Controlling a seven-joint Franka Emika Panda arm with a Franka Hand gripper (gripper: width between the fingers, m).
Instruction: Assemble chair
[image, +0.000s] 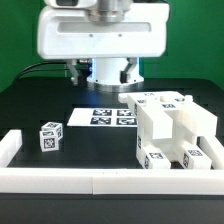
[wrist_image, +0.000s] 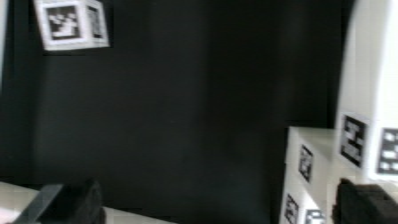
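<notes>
A cluster of white chair parts (image: 175, 128) with black marker tags stands at the exterior view's right, against the white wall. A small white tagged block (image: 50, 136) sits alone at the exterior view's left. My gripper (image: 108, 72) hangs at the back under the arm, above the dark table and away from all parts. In the wrist view the gripper (wrist_image: 217, 208) is open, with dark table between the two dark fingertips (wrist_image: 71, 205) and nothing held. A white tagged part (wrist_image: 347, 150) shows beside one finger. Another tagged white piece (wrist_image: 71, 22) shows far off.
The marker board (image: 108, 116) lies flat on the black table below the arm. A low white wall (image: 60, 178) runs along the front edge and turns up both sides. Dark table lies between the small block and the parts cluster.
</notes>
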